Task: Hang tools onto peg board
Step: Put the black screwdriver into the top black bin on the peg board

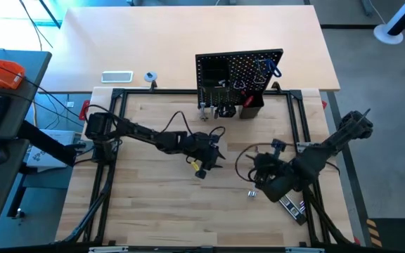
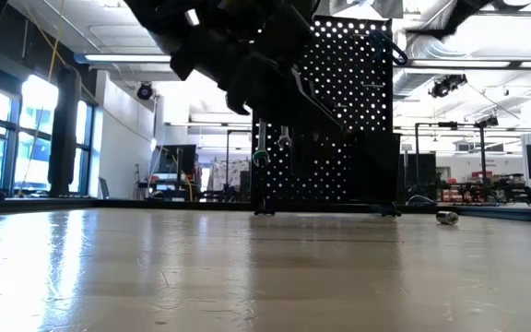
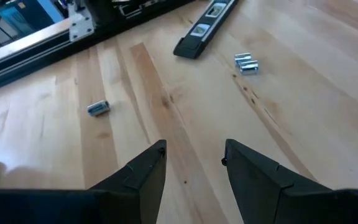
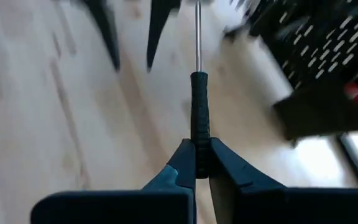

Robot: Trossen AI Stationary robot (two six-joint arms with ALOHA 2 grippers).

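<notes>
Over mid-table the left gripper [image 3: 191,163] hangs with fingers parted, holding nothing. A black striped bar [image 3: 205,28] lies at its 4 o'clock, small silver bits [image 3: 246,63] beside it. The right gripper [image 4: 201,163] is clamped on a black screwdriver [image 4: 199,106], shaft pointing to 12 o'clock. The peg board [image 1: 239,76] stands at the table's 12 o'clock edge, wrenches [image 2: 272,143] hanging on it.

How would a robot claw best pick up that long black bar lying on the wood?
Probably grip the black bar near its middle, across its narrow width, coming down from above: it lies flat on the table, long and slim.
</notes>
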